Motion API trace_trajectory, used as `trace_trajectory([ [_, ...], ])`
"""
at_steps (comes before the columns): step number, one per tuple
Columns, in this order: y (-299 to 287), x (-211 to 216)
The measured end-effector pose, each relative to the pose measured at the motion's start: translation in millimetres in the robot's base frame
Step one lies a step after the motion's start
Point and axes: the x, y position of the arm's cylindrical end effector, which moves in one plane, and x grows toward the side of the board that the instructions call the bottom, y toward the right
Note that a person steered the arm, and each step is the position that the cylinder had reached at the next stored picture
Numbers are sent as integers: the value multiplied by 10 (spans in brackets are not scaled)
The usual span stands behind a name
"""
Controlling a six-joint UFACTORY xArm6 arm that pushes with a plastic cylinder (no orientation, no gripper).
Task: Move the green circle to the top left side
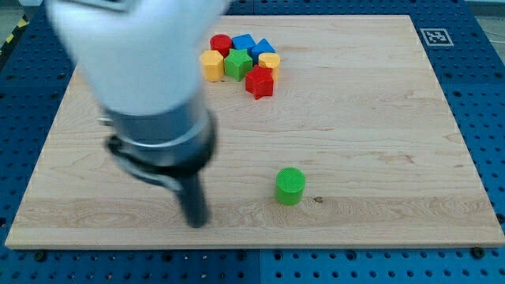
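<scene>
Meanwhile, my tip (195, 221), a bare rod with no pincer to read, rested on the board (379, 118), well left of the green circle (290, 186).

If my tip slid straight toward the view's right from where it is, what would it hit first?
Most likely the green circle. My tip sits to its left and slightly lower in the view, so it might only clip the lower edge or just miss; depth is unclear. The cluster by the top lies off that line.
</scene>
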Motion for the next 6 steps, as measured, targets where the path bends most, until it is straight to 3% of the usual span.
trace_trajectory([
  [1, 822, 0],
  [2, 1213, 0],
  [6, 826, -360],
])
